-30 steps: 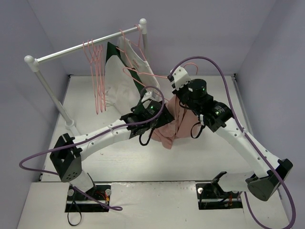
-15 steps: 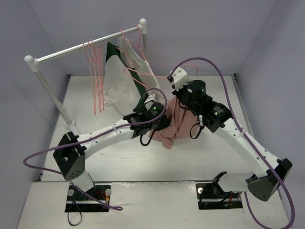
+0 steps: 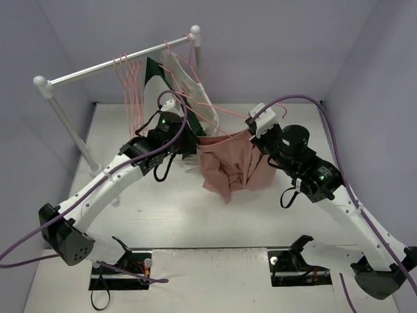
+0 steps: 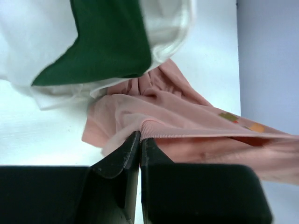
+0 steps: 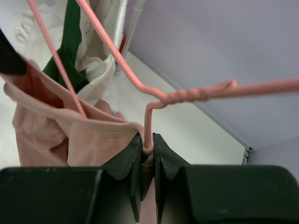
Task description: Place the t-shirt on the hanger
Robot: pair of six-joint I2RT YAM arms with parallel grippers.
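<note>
The pink t-shirt hangs stretched between my two grippers above the table's middle. My left gripper is shut on the ribbed edge of the t-shirt at its left corner. My right gripper is shut on the thin pink wire hanger and on the t-shirt's collar together. In the right wrist view the hanger bends down into the shut jaws, and one of its arms runs down inside the t-shirt. My left gripper shows no gap between its fingers.
A white-and-metal rack pole crosses the back left, with several spare pink hangers on it. A white and green garment hangs at the rack's right end, close behind the t-shirt and above my left gripper.
My left gripper has shut on the t-shirt's edge and pulled it left and back, spreading the cloth wide. The right arm has shifted a little right with the hanger.
</note>
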